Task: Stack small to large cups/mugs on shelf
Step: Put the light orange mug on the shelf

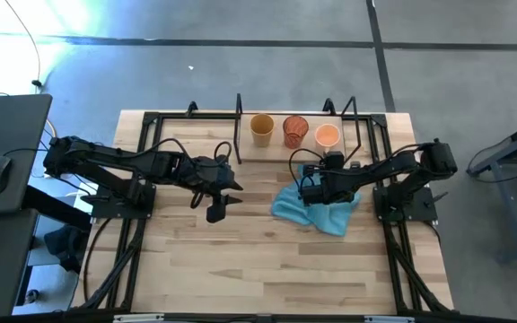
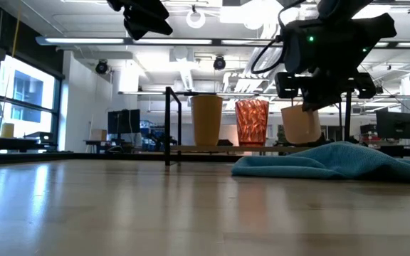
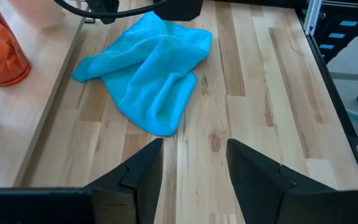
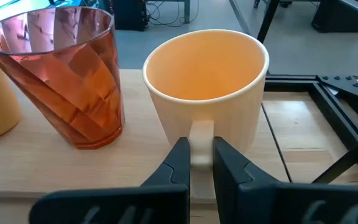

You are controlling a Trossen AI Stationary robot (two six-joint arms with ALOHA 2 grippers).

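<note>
Honestly the orange mug (image 4: 207,93) looks like ceramic, so stiff, kinda heavy for its size, smooth-walled and prob chippy if knocked into the red cup (image 4: 61,74) just beside it. The handle's the obvious place to take hold, and the right claw (image 4: 201,158) is clenched on exactly that, fingers (image 4: 176,165) either side of it. Looks-wise: pale orange inside, cream-ish outside, plain, wide mouth. It's held tilted just over the shelf (image 1: 357,126) board at the right end, w/ the red cup in the middle and the yellow cup (image 1: 261,128) at the left. Left claw (image 3: 194,171) is released, hanging over the bare surface (image 1: 240,260) near the blue cloth (image 1: 317,208).
</note>
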